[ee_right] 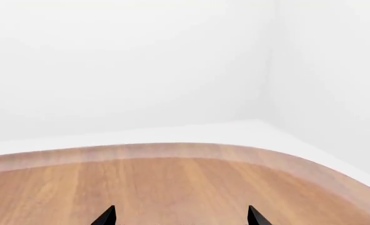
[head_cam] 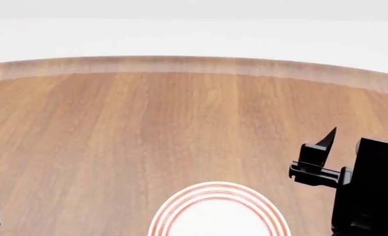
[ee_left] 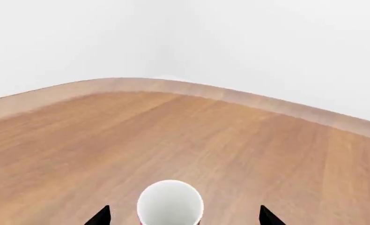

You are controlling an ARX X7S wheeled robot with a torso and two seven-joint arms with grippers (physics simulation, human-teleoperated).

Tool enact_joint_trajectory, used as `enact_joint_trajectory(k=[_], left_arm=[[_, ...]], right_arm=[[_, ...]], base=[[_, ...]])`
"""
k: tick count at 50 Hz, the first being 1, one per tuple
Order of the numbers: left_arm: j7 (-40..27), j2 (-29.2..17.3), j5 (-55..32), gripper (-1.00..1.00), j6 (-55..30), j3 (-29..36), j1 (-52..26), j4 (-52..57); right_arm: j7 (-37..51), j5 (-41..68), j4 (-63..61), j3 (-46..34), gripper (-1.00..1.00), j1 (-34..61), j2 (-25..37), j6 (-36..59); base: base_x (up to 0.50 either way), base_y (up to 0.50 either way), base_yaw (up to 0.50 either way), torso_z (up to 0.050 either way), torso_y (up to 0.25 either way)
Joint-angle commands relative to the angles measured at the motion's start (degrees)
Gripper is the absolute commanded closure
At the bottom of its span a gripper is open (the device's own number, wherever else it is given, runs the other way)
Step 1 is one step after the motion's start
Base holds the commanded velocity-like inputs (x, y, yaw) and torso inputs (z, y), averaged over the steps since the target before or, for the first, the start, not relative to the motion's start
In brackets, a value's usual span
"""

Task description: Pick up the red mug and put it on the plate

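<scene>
Wood surface (head_cam: 115, 137) carries the plate (head_cam: 218, 216) near my right jaws and red mug (ee_left: 170, 204) between my left jaws.

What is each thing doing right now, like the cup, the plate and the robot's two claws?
Red mug with white inside: upright, empty, between the left claw's tips, not gripped.
Round white plate with red rings: flat on the table, empty where visible.
Left gripper: open.
Right gripper: open, holding nothing.
</scene>
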Motion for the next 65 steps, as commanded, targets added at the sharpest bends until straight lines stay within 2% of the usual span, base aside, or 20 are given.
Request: enact_joint_trajectory(k=[1, 13, 47, 57, 65], left_arm=[[-1.15, -0.28, -0.49, -1.00, 0.93, -1.51, 0.12, -2.66], [1.97, -1.14, -2.90, -1.00, -3.25, 0.32, -1.21, -6.93], [1.24, -2.32, -5.37, -1.00, -8.27, 0.79, -4.91, -10.80], [2.70, -3.10, -4.67, -1.00, -8.26, 2.90, -11.08, -19.31], [3.20, -3.25, -4.97, -1.00, -7.24, 2.52, -13.00, -24.51]], right_arm=[[0.13, 0.20, 0.79, -0.33, -1.00, -0.17, 0.04, -0.61], [0.29, 0.37, 1.66, -0.74, -1.00, -0.14, 0.10, -1.03], [0.71, 1.05, 2.89, -1.63, -1.00, -0.30, 0.30, -2.02], [0.72, 1.11, 3.94, -2.06, -1.00, -0.25, 0.31, -2.62], [0.83, 1.32, 3.91, -2.26, -1.00, -0.16, 0.37, -2.55]], base=[[0.00, 0.00, 0.00, 0.000, 0.000], [0.00, 0.00, 0.00, 0.000, 0.000], [0.00, 0.00, 0.00, 0.000, 0.000], [0.00, 0.00, 0.00, 0.000, 0.000], [0.00, 0.00, 0.00, 0.000, 0.000]])
